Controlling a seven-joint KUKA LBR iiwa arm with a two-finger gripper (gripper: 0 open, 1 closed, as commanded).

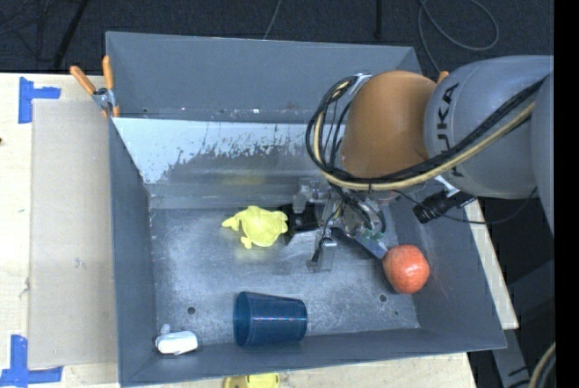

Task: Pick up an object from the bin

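gripper: centre of bin, just beside yellow toy; spread or closed, can't tell.
yellow toy: prob. soft, light; grab across middle lump.

Bin: grey metal with sloped walls and a speckled floor; the claw hung low over the middle of that floor.
Yellow lump: crumpled, lay on the floor just to the left of the claw in the camera view.
Blue cup: lay on its side, in front of the claw and a little left, apart from it.
Red ball: sat near the claw on its right, by the foot of the right wall.
White piece: small, in the front left corner, well apart from the claw.
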